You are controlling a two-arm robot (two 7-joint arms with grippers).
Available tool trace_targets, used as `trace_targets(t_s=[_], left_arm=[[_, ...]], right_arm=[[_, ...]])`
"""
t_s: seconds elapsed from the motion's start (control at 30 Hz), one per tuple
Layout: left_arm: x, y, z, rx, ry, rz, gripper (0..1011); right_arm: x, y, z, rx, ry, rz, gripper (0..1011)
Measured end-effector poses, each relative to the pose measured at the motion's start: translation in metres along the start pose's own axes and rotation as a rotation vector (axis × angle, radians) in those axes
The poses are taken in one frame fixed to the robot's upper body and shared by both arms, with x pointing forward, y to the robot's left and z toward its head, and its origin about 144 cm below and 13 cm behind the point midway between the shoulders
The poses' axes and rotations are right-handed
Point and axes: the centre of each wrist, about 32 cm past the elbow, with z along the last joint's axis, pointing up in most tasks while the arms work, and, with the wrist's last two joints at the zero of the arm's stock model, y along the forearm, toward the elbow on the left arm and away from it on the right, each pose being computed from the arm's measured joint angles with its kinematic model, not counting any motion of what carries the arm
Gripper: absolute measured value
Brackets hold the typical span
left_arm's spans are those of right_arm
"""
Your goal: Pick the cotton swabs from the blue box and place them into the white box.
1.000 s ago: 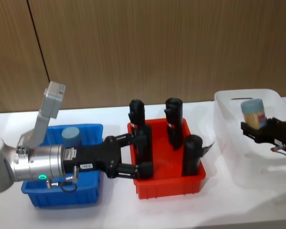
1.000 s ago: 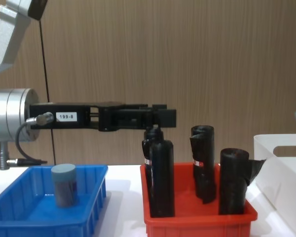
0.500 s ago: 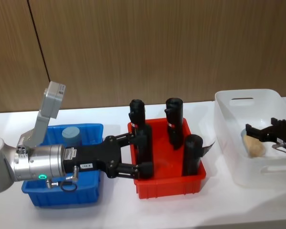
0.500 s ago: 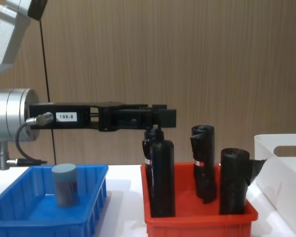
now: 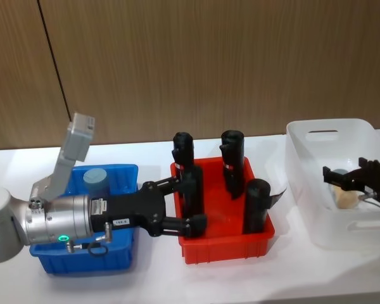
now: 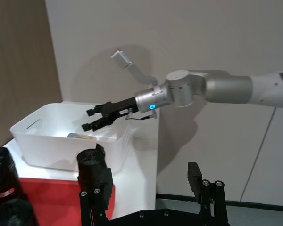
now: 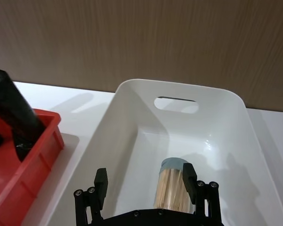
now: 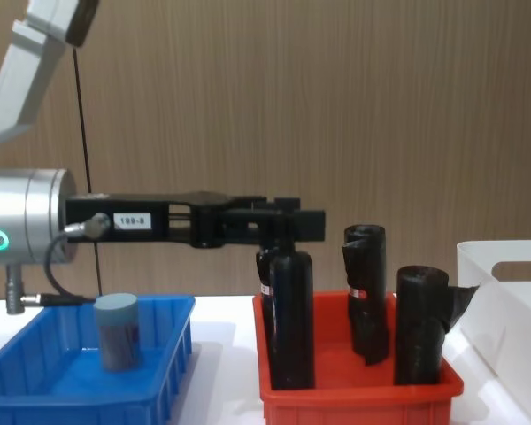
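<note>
Right gripper (image 5: pixel 347 174) is hanging open and empty over the open top of the white box (image 5: pixel 302 190), its fingers (image 7: pixel 100 181) spread wide and gripping nothing. Ahead of the claw the box floor is lying bare up to the far wall with the oval handle cutout (image 7: pixel 176 104), and smooth side walls are rising on either side of the fingers. One cotton swab tub (image 7: pixel 173 189) is lying on its side on the box floor directly below the claw, apart from both fingers and sitting off-centre toward one of them. Its long axis is running along the claw's reach, with the grey-blue lid (image 7: pixel 175 164) pointing away toward the cutout wall and the tan sticks toward the wrist. In the left wrist view the same claw (image 6: pixel 88 119) is showing above the box rim (image 6: pixel 42 151). Left gripper (image 5: pixel 193 204) is reaching open and empty over the near-left part of the red bin (image 5: pixel 228 248), level with the tops of the black rolls (image 8: pixel 419 323); whether it is touching the nearest roll cannot be told. A second cotton swab tub (image 8: pixel 117 333) is standing upright, lid up, in the blue box (image 8: pixel 175 356), well behind this claw and below its wrist
</note>
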Motion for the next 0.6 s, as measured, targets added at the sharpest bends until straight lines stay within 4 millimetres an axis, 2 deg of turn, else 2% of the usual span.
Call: trace_targets(t_s=[0.6], left_arm=[[-0.020,-0.014,-0.010,0.036,-0.045,0.184,1004]], right_arm=[[-0.048,-0.030,-0.019,0.118,-0.028,0.055,1002]])
